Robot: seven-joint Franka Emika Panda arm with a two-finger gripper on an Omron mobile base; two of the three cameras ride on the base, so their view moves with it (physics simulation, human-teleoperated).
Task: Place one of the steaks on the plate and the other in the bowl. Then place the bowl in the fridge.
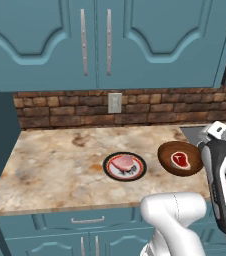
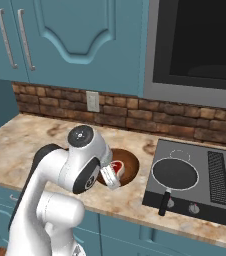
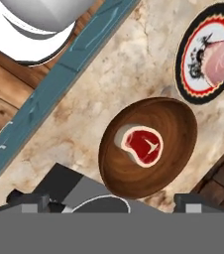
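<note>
Steaks are both placed: the deep red steak lies in the bowl, midway back on the counter beside the stove; the pale steak rests on the plate, further left. Remaining: bowl to fridge. The gripper hangs above the bowl, fingertips spread wide, holding nothing.

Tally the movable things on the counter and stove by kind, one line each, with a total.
Steaks: 2, the pale pink steak on the plate and the deep red steak in the bowl
Plate: 1
Bowl: 1
Frying pans on the stove: 2
Total: 6
</note>
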